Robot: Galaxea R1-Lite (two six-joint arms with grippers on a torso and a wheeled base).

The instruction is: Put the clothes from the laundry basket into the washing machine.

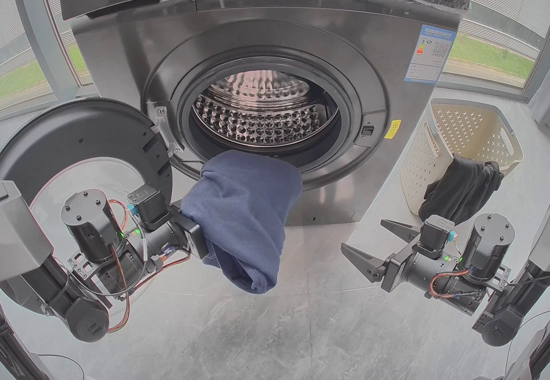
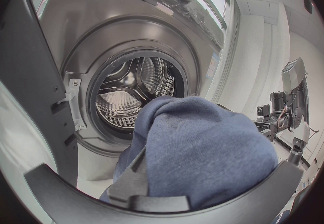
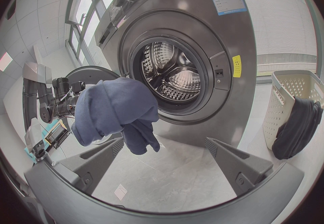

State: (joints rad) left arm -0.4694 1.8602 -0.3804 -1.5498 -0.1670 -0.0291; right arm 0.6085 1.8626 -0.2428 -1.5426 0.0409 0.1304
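Grey floor (image 1: 321, 329), washing machine (image 1: 372, 43) open, left jaws holding blue garment (image 1: 246, 209) that mostly hides them, right jaws wide, empty.

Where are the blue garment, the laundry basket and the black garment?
blue garment (image 1: 243, 209), head view, middle of the cloth.
laundry basket (image 1: 475, 129), head view, inner back wall.
black garment (image 1: 461, 189), head view, middle of hanging part.

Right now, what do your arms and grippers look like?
The left arm and right arm are black and dark grey, each with a cylindrical motor housing, looped orange-red cables and a green light. The right gripper has two wedge-shaped dark grey fingers.
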